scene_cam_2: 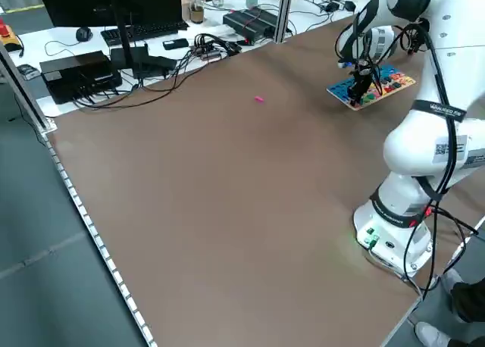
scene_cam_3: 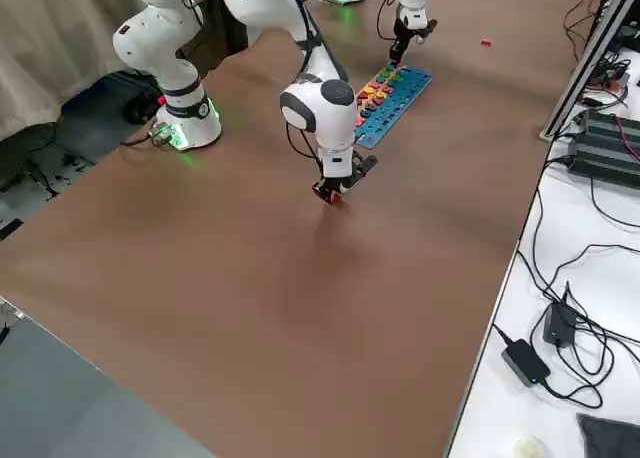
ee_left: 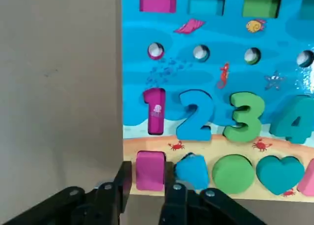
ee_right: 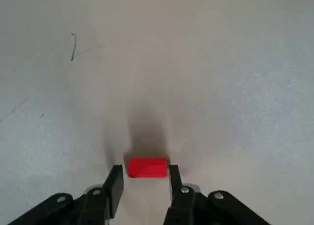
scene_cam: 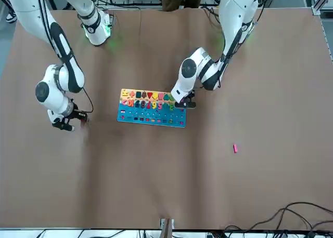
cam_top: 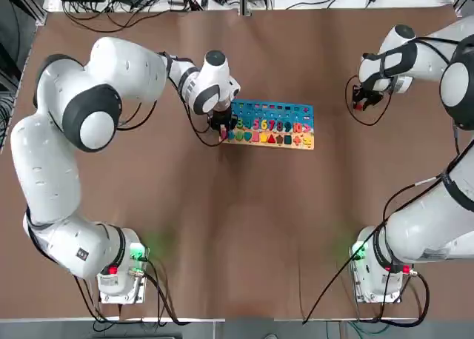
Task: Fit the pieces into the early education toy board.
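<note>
The toy board [cam_top: 278,115], blue on top with a wooden lower strip, lies in the middle of the table, also in the front view [scene_cam: 151,116]. My left gripper [cam_top: 221,126] stands at the board's left end. In the left wrist view it [ee_left: 147,183] is open around a pink rectangular piece [ee_left: 150,170] that sits at the end of the wooden strip. Far to the right, my right gripper [cam_top: 361,102] is low over the table. It [ee_right: 144,182] is shut on a small red piece [ee_right: 147,167]. Another pink piece [scene_cam: 234,148] lies loose on the table. Orange pieces are visible in the board.
Numbers and shapes fill most of the board [ee_left: 211,77], with several round holes and square slots above them. Cables and boxes [scene_cam_2: 151,51] crowd the bench beyond the far edge. Both arm bases [cam_top: 118,276] stand at the near edge.
</note>
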### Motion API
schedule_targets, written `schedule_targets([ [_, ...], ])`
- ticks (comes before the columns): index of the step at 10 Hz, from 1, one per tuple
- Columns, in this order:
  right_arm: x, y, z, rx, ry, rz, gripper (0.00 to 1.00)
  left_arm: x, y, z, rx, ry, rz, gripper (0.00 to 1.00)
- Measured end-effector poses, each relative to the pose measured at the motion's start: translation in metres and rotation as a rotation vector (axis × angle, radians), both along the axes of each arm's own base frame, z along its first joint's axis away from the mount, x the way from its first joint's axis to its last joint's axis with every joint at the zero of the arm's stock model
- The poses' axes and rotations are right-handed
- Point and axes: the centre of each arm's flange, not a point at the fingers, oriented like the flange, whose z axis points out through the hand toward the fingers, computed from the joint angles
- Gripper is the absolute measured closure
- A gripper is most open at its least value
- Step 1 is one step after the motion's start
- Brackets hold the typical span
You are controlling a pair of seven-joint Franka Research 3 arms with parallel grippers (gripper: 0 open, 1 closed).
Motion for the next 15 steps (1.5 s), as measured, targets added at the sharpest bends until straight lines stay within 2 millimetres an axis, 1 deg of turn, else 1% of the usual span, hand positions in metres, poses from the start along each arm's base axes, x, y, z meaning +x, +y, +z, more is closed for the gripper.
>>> schedule_targets([
  [4, 0.0, 0.0, 0.0, 0.0, 0.001, -0.007, 0.59, 0.001, -0.001, 0.001, -0.002, -0.002, 0.0, 0.66],
  [6, 0.0, 0.0, 0.0, 0.0, 0.001, -0.008, 0.59, 0.004, -0.003, 0.007, -0.009, -0.012, 0.002, 0.66],
  [8, 0.0, 0.0, 0.0, -0.001, 0.0, -0.009, 0.63, 0.007, -0.005, 0.016, -0.02, -0.027, 0.001, 0.64],
  [10, 0.0, 0.0, 0.0, -0.001, -0.001, -0.01, 0.65, 0.011, -0.006, 0.031, -0.032, -0.05, 0.004, 0.64],
  [11, 0.0, 0.0, 0.0, -0.001, -0.001, -0.01, 0.65, 0.017, -0.003, 0.041, -0.04, -0.065, 0.013, 0.64],
  [12, 0.0, 0.0, 0.0, -0.001, -0.001, -0.009, 0.65, 0.03, 0.006, 0.051, -0.048, -0.082, 0.038, 0.64],
  [13, 0.0, 0.0, 0.0, 0.0, 0.0, -0.009, 0.65, 0.05, 0.023, 0.062, -0.056, -0.102, 0.074, 0.63],
  [14, -0.001, 0.001, 0.0, 0.001, 0.007, -0.008, 0.65, 0.076, 0.049, 0.073, -0.065, -0.123, 0.106, 0.62],
  [15, -0.003, 0.004, 0.0, 0.005, 0.027, -0.003, 0.65, 0.103, 0.082, 0.081, -0.069, -0.142, 0.133, 0.6],
])
